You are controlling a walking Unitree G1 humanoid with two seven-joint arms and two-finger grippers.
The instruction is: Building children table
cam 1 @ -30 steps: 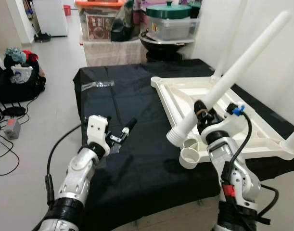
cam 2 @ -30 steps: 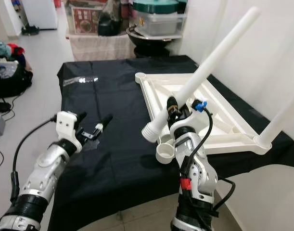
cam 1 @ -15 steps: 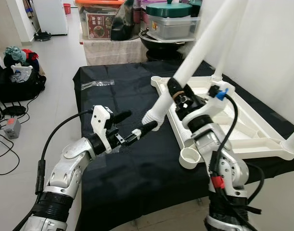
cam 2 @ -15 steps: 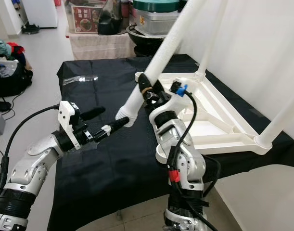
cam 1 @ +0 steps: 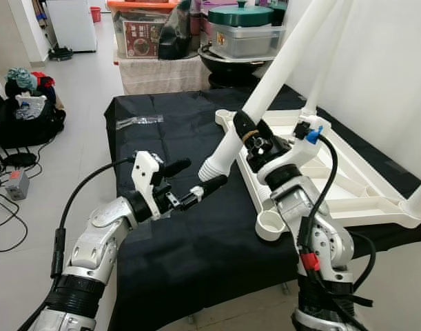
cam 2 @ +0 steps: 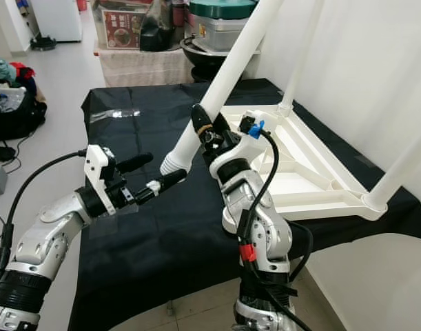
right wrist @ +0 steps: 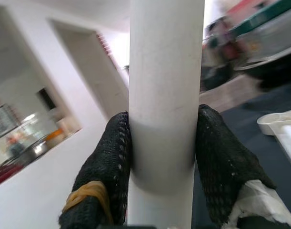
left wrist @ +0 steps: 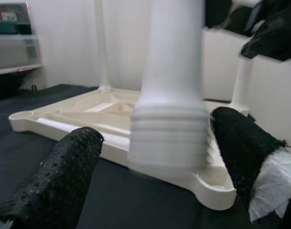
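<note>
White plastic, a long round table leg (cam 1: 279, 62), is clamped in my right gripper (cam 1: 250, 140), both black fingers pressed against its sides near the lower third. The leg slants steeply, its long axis rising up and away to my right, its ribbed threaded end (cam 1: 211, 167) pointing down toward my left, held in the air above the black cloth (cam 1: 176, 227).

My left gripper (cam 1: 193, 181) is spread wide, with that ribbed end between its fingers (left wrist: 69, 176); I cannot tell whether either pad touches it. One finger sits to the left of the end, the other to its right.

Beyond my right arm lies the upturned white tabletop (cam 1: 334, 186), flat on the cloth, with an empty corner socket (cam 1: 271, 224) at its near corner and another leg (cam 2: 399, 169) standing upright from the far right corner. Behind the covered table are storage boxes (cam 1: 145, 27) and a green-lidded container (cam 1: 246, 27); bags (cam 1: 27, 103) sit on the floor to my left.
</note>
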